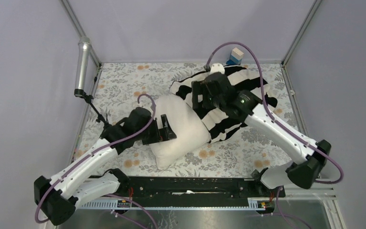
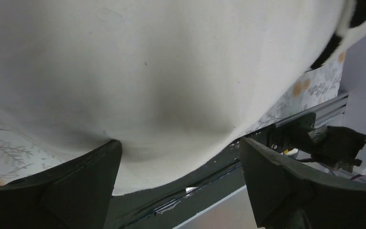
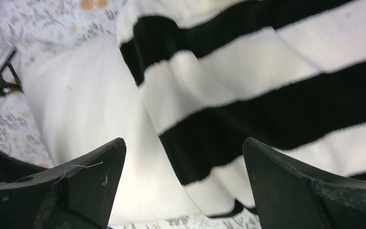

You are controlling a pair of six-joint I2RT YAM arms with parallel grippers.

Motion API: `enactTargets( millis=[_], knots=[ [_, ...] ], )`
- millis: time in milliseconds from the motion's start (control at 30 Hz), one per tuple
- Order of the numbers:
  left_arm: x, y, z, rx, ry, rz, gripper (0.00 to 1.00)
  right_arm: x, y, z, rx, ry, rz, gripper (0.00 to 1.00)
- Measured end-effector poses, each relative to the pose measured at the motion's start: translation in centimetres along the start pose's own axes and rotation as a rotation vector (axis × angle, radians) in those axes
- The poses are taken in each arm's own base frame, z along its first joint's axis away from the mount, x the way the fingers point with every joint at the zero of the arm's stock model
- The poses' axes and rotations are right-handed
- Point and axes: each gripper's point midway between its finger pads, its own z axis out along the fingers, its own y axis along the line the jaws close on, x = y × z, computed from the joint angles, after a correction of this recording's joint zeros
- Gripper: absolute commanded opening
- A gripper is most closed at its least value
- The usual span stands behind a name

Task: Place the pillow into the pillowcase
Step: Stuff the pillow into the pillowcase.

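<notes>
Cream pillow (image 1: 183, 126) partly in striped pillowcase (image 1: 248, 81) (left gripper (image 2: 179, 142), right gripper (image 3: 184, 140) both spread)

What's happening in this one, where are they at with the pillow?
Two robot arms are working a cream pillow into a black-and-white striped pillowcase on a floral table cover. The pillow's far end appears to sit under the case's edge, and most of it lies outside. The left gripper is at the pillow's near end with its jaws open. The right gripper is over the case's edge, also open. Neither holds anything.
</notes>
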Motion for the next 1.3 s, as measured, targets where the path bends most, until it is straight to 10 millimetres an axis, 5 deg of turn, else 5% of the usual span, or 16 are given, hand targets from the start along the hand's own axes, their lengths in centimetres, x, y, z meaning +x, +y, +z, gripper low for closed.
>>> enactTargets(
  millis=[67,167,200,400,667,833,900,967,1033,1100,1167,1300],
  knots=[
    [2.4,0.3,1.6,-0.005,0.074,-0.001,0.68,1.7,-0.5,-1.2,0.014,0.008,-0.021,1.00],
    [3.1,1.0,4.8,-0.031,0.108,-0.051,0.06,4.5,-2.7,-2.3,0.063,0.026,-0.030,1.00],
    [2.8,1.0,5.6,-0.034,0.107,-0.084,0.00,5.3,-3.4,-2.5,0.079,0.035,-0.029,1.00],
    [0.1,-0.1,9.4,0.050,0.080,-0.190,0.00,10.6,-7.3,-3.8,0.150,0.083,-0.035,0.98],
    [-1.9,-1.5,9.9,0.123,0.019,-0.199,0.00,14.1,-7.2,-1.2,0.205,0.120,-0.040,0.78],
    [-2.1,-1.6,10.1,0.137,0.017,-0.199,0.00,13.9,-8.4,0.6,0.306,0.082,-0.047,0.47],
    [-2.2,-1.7,10.2,0.140,0.016,-0.197,0.00,13.7,-9.2,1.0,0.345,0.074,-0.049,0.18],
    [-2.3,-1.7,10.2,0.145,0.014,-0.194,0.00,13.3,-10.0,1.1,0.374,0.066,-0.047,0.01],
    [-2.4,-1.8,10.4,0.149,0.011,-0.192,0.00,12.5,-10.0,0.9,0.374,0.057,-0.044,0.00],
    [-2.5,-1.9,10.6,0.154,0.009,-0.190,0.00,11.1,-8.4,0.3,0.338,0.041,-0.050,0.00],
    [-2.8,-2.1,10.9,0.159,0.006,-0.190,0.00,9.7,-4.5,-0.5,0.243,0.021,-0.073,0.00],
    [-3.7,-2.4,11.3,0.155,-0.018,-0.197,0.00,8.5,8.2,-3.5,-0.037,-0.002,-0.177,0.00]
  ],
)
